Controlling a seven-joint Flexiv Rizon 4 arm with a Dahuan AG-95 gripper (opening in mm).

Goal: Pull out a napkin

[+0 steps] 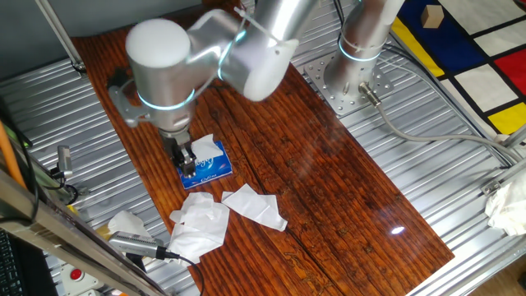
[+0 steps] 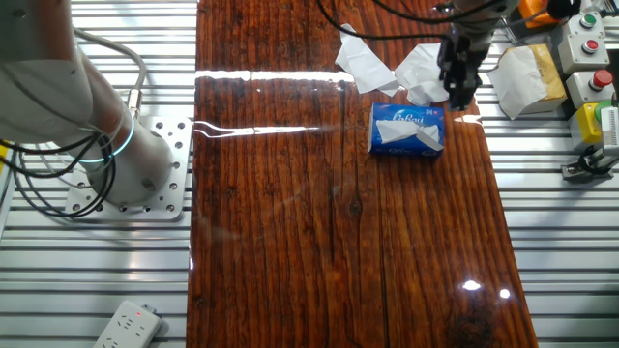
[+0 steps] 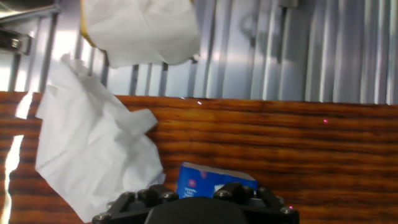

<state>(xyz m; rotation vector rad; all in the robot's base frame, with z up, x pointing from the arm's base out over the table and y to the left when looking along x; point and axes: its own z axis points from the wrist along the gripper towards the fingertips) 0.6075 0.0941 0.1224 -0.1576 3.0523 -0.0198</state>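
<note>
While my arm leans over the wooden bench (image 1: 329, 181), my end effector (image 1: 188, 167) hangs at one short end of the blue tissue pack (image 1: 207, 165), fingertips well above its top. From the other fixed view the end effector (image 2: 457, 85) stands at the pack's (image 2: 407, 129) edge nearest the loose tissues. The fingers are open and have hold of nothing. White napkin paper (image 1: 204, 146) shows at the pack's top, lower than my fingers. In the hand view only the pack's (image 3: 214, 180) blue end shows above my housing.

Loose on the bench: a crumpled white tissue (image 1: 200, 226) near the front edge, and a flatter white tissue with pointed corners (image 1: 256, 205) just beside it, touching or nearly so. Both lie near the pack, apart from it.

Off the wood, on the metal slats, a yellow pack with white tissue on top rests beside a button box (image 2: 586, 34).
</note>
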